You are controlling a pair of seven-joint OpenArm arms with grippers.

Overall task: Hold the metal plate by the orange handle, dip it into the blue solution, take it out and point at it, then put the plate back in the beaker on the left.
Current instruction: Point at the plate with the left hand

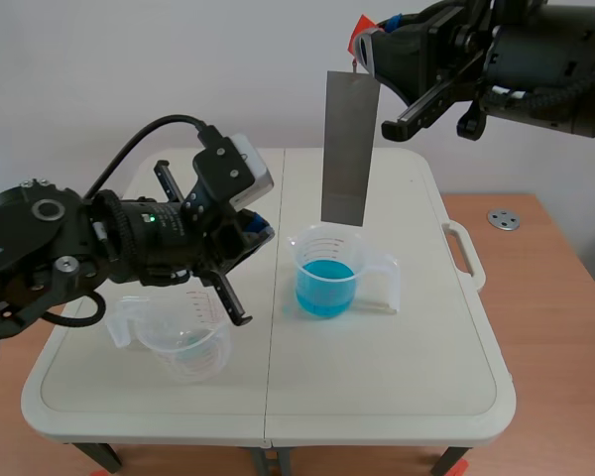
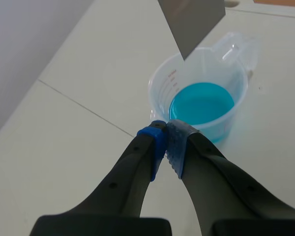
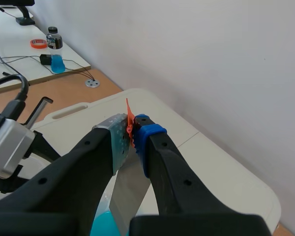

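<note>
the metal plate hangs directly over the blue-filled beaker, whose mouth is unblocked. the left gripper, jaws closed, sits just beside that beaker's rim. the left arm crowds the empty beaker; the desk in front gives room.

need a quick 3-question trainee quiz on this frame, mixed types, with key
1. True or false: the metal plate hangs with its lower edge out of the blue solution.
2. Multiple choice: the right gripper is A) open, B) shut on the plate's orange handle, C) shut on nothing.
3. Fill in: the left gripper holds nothing, and its fingers are ___ (open or shut).

Key: 1 true; 2 B; 3 shut.
</note>
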